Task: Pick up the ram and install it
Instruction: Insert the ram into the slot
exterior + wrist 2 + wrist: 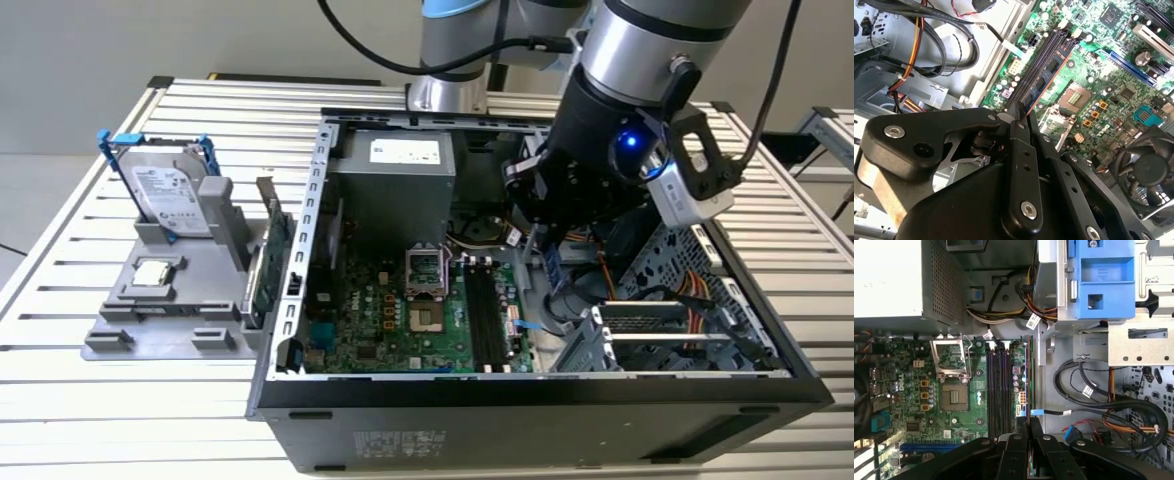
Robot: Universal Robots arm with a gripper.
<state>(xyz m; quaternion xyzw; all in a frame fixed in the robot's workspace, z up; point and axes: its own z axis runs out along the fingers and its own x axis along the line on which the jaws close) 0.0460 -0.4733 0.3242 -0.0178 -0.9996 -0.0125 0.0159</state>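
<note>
I held the gripper (1028,432) inside the open computer case (534,385) | fingers (1021,432) closed on the ram (1027,385), held edge-on | ram was in the air to the side of the memory slots (1002,390) beside the CPU socket (951,390) | case rested on the desk (80,400).

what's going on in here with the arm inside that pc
The arm has its gripper down inside the open pc case, above the motherboard. The gripper is shut on the ram, a thin stick held on edge in the air to the side of the memory slots. It is not seated yet. A hard drive and an expansion card stand in a holder outside the case, on the exterior view's left.
</note>
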